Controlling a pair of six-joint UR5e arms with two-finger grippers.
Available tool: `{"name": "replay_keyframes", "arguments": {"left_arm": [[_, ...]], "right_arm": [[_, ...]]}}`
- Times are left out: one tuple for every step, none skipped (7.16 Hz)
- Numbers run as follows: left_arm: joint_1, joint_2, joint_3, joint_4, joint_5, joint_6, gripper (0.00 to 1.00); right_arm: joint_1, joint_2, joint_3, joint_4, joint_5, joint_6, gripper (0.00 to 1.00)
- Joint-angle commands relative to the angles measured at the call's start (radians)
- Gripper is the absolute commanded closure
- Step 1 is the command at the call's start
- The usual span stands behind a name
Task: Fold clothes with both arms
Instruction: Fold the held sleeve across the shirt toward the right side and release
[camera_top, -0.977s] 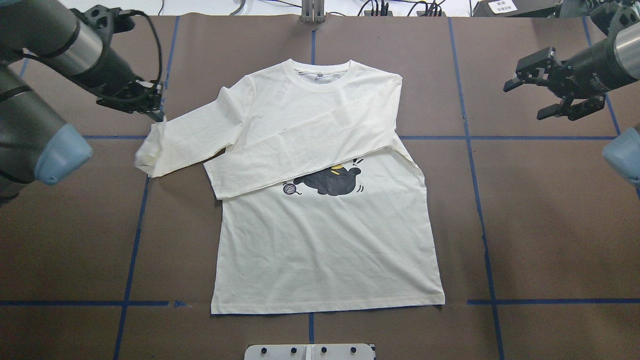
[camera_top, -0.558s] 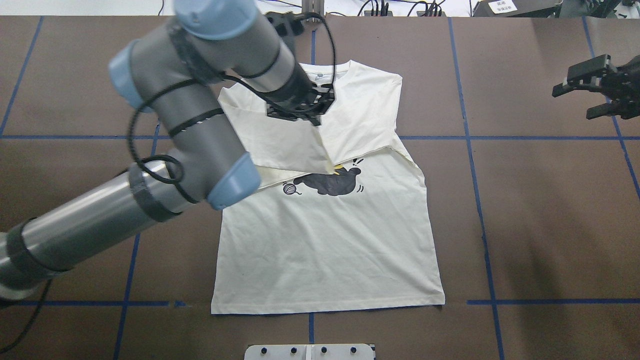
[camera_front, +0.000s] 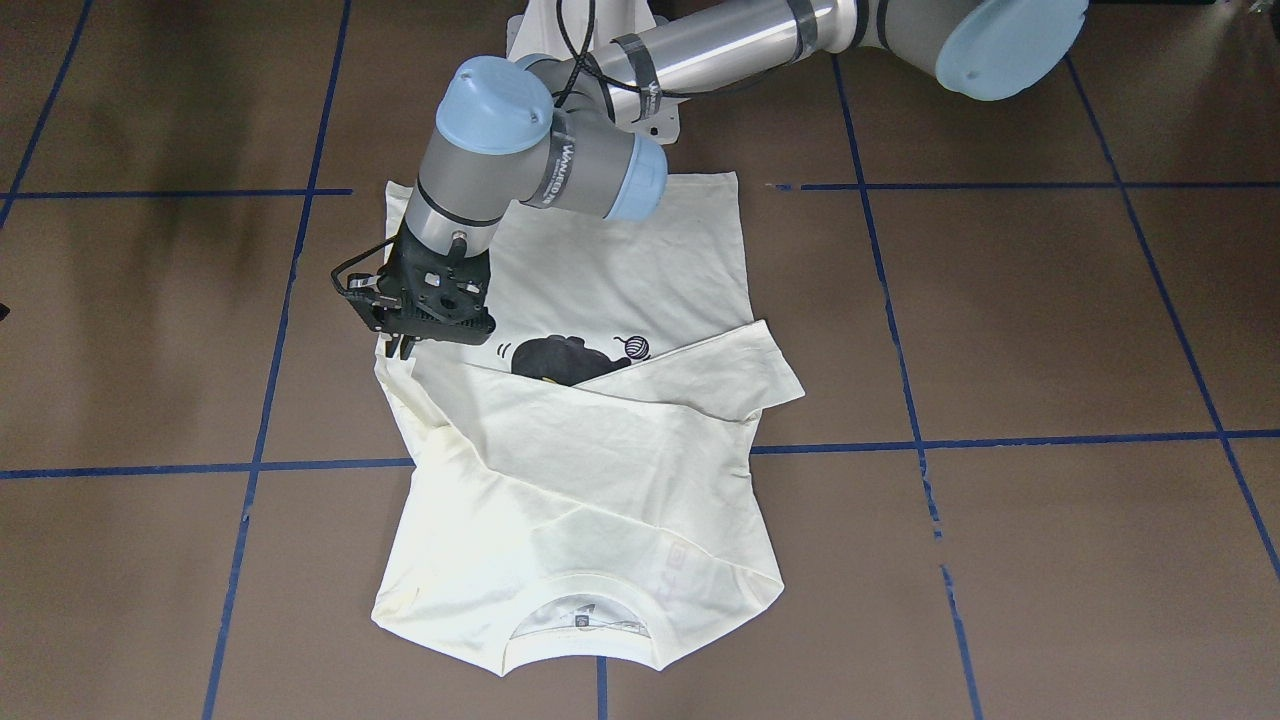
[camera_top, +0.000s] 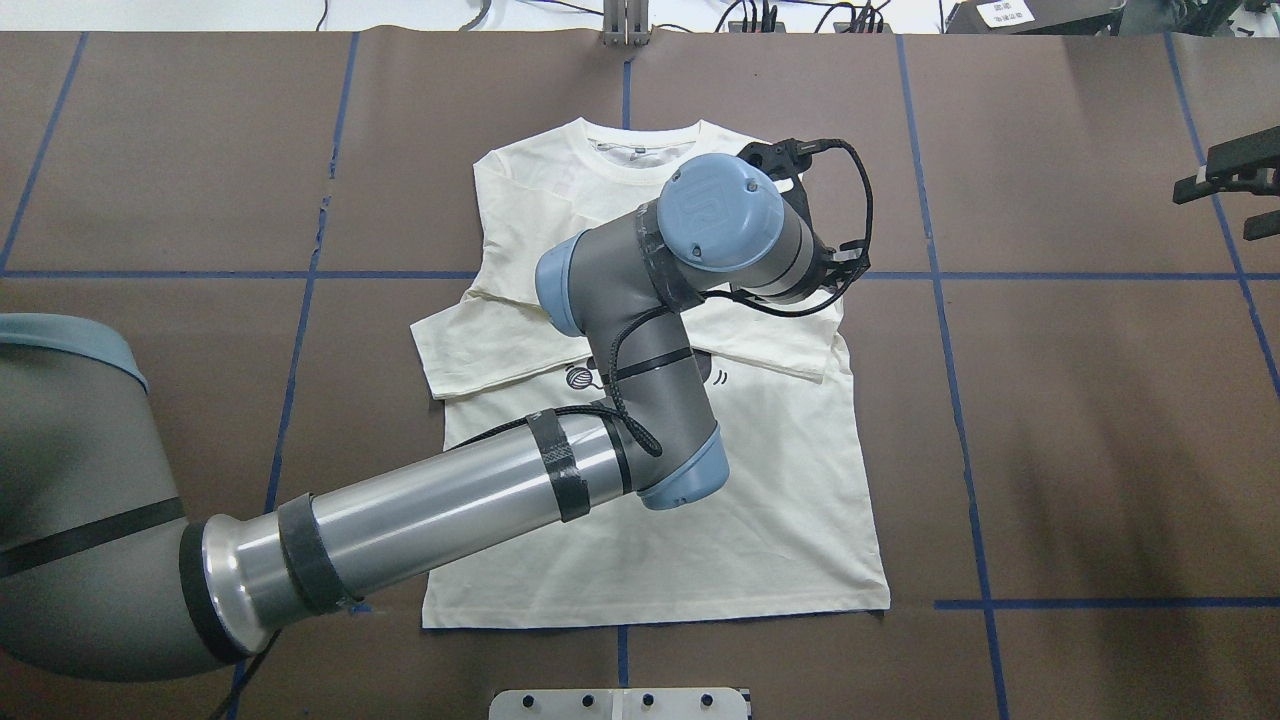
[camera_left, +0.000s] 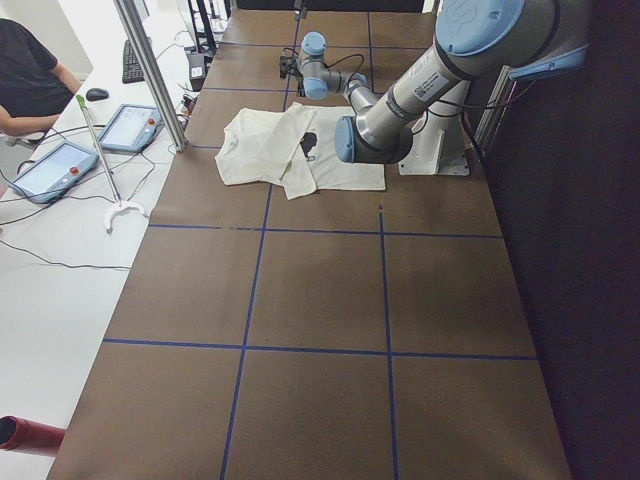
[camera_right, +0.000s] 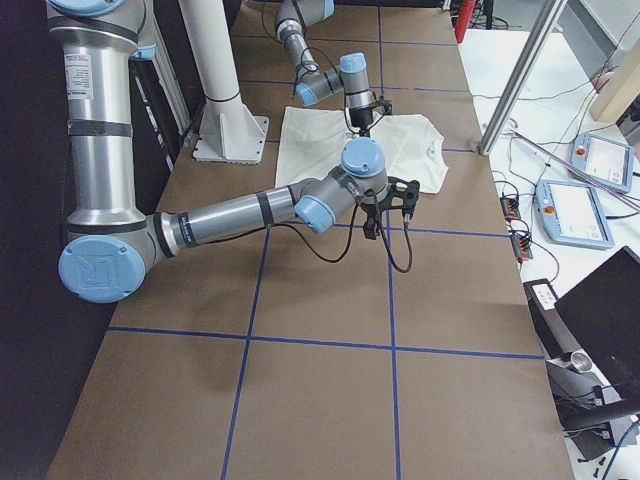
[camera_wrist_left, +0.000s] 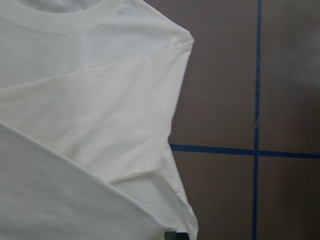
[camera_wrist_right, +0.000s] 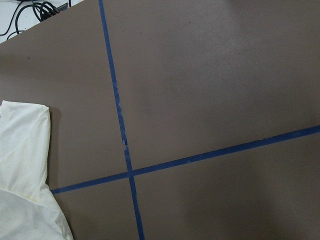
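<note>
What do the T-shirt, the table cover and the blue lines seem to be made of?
T-shirt: soft knit cloth, probably cotton, matte; it creases and lies limp.
Table cover: brown matte sheet, perhaps paper or felt; flat, no shine.
Blue lines: likely adhesive tape; thin strips with small breaks.

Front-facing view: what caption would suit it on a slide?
Left gripper at the edge of a cream cat-print T-shirt, sleeves crossed over its front, on a brown table.

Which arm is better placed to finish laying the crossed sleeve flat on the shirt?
Left. The left gripper is right at the cuff of the sleeve crossed over the T-shirt. The right gripper hangs over bare table, away from the cloth.
</note>
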Motion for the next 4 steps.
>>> {"name": "replay_keyframes", "arguments": {"left_arm": [[-0.097, 0.223, -0.289, 0.014, -0.092, 0.003, 0.27], [-0.166, 0.355, -0.473, 0.077, -0.184, 0.009, 0.28], [-0.206, 0.455, -0.636, 0.187, -0.192, 0.107, 0.28], [-0.218, 0.532, -0.738, 0.308, -0.191, 0.248, 0.29]], "right_arm": [[-0.148, 0.009, 0.035, 0.002, -0.095, 0.124, 0.0], [-0.299, 0.011, 0.084, 0.017, -0.263, 0.246, 0.0], [-0.453, 0.024, 0.123, 0.018, -0.375, 0.415, 0.0], [-0.62, 0.049, 0.173, 0.016, -0.504, 0.591, 0.0]]}}
